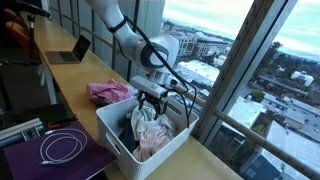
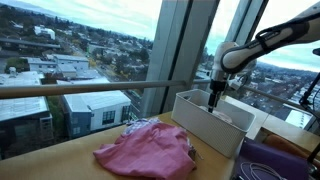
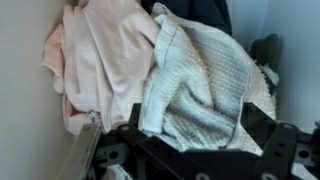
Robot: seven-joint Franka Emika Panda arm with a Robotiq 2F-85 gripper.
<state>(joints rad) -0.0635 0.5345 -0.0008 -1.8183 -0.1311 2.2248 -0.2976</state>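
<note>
Gripper (image 1: 150, 100) hung low over the white bin (image 1: 118, 143), jaws apart, nothing clamped. The bin sat by the window edge of the desk (image 2: 60, 165). Wrist view looked straight down on a white knit cloth (image 3: 200, 90) nearest the gripper, a pale pink garment (image 3: 100, 60) touching it on one side, and something dark (image 3: 200, 12) at the far wall. A brighter pink cloth (image 2: 145, 150) lay on the desk just beside the bin, along the same edge.

Step in hand, as I judged it: poised over the bin's clothes before a grasp. A next move would call for a short drop onto a raised knit fold, clear of the bin wall, then closing.
</note>
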